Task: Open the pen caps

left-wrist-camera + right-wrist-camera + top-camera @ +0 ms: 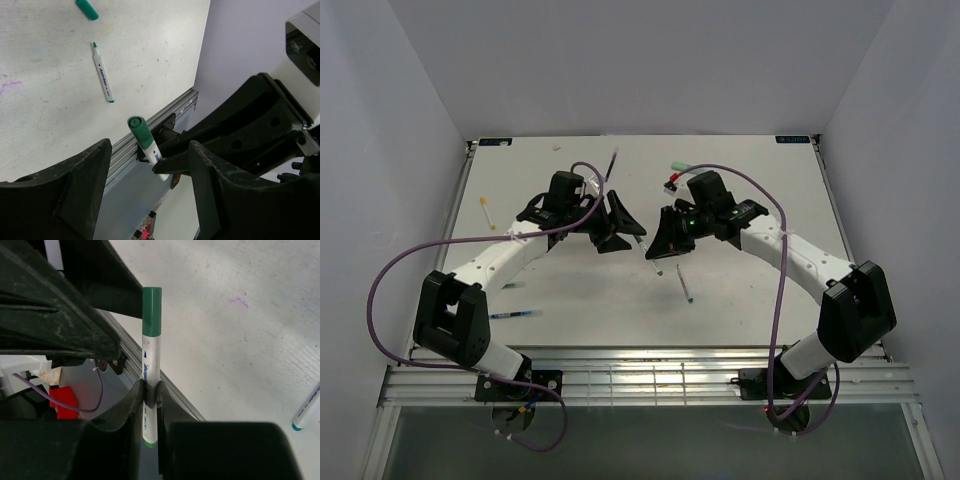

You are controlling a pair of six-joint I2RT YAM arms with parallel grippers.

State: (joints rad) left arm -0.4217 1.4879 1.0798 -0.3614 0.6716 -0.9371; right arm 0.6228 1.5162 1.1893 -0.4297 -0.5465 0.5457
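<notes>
My right gripper (pixel 150 385) is shut on the white barrel of a pen (pixel 150 357), whose dark green pen cap (pixel 151 310) is still on and points away from the wrist. In the left wrist view that same capped end (pixel 141 132) sticks up between my left gripper's (pixel 150 150) wide-open fingers (pixel 82 185), touching neither. From above, the two grippers (pixel 618 225) (pixel 662 240) face each other over the table's middle. On the table lie an uncapped green pen (pixel 103 73) and a loose green cap (pixel 87 9).
Other pens lie scattered: a yellow one (pixel 487 212) at the left, a blue one (pixel 516 314) near the front left, one (pixel 685 283) in front of the right gripper, and a pale green piece (pixel 680 167) at the back. White walls enclose the table (pixel 760 300).
</notes>
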